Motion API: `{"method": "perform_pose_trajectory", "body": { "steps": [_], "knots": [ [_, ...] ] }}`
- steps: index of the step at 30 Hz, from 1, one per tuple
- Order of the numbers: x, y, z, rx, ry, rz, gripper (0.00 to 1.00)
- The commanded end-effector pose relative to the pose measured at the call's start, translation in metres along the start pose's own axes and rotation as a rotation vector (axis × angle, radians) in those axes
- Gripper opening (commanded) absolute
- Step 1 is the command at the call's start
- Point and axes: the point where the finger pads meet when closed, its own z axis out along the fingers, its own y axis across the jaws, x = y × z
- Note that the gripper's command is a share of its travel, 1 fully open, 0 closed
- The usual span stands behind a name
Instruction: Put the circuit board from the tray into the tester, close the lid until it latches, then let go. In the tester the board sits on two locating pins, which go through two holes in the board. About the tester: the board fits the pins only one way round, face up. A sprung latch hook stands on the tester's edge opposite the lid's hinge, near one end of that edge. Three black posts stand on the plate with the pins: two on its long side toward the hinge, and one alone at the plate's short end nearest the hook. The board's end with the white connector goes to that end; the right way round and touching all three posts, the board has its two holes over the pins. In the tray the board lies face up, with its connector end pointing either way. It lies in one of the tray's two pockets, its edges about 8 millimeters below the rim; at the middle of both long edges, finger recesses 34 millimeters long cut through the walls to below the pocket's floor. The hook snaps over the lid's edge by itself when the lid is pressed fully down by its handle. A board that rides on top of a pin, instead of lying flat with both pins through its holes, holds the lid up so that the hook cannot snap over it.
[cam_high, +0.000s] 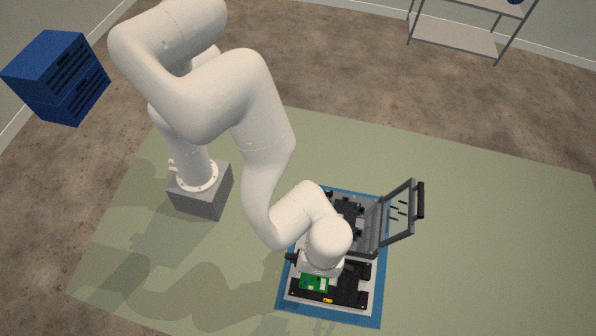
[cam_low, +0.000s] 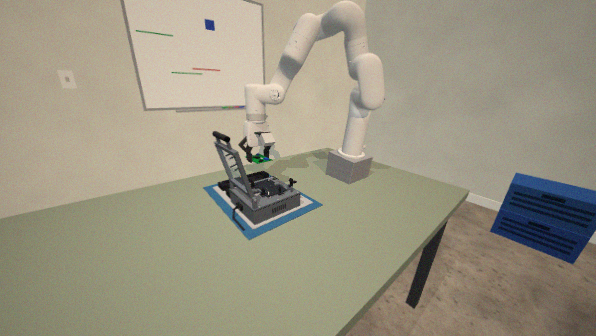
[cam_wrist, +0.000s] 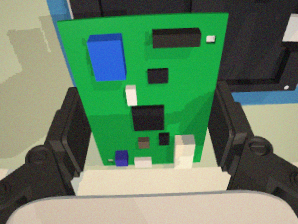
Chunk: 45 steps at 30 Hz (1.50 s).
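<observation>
gripper (cam_wrist: 148, 143) clamped on circuit board (cam_wrist: 148, 83) | board sits between both fingers, lifted clear above tray (cam_high: 345, 292)

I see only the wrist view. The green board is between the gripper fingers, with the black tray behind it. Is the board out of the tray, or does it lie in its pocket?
Observer: It is out. In the exterior view the circuit board hangs in the gripper, well above the table.
Operator: Thank you. Is the tester ready to receive it?
Observer: Yes. In the top view the lid stands raised on its hinge, with its handle at the free edge.
Operator: And where is the tester from the tray?
Observer: Directly beside it. The tray and the tester share the same blue mat.
</observation>
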Motion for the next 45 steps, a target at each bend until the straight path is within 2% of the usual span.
{"method": "perform_pose_trajectory", "body": {
  "steps": [1, 25, 45],
  "knots": [
    [-0.0009, 0.0015, -0.0016, -0.004, -0.002, 0.000, 0.79],
    [-0.0009, 0.0015, -0.0016, -0.004, -0.002, -0.017, 0.79],
    [-0.0009, 0.0015, -0.0016, -0.004, -0.003, -0.113, 0.79]
  ]
}}
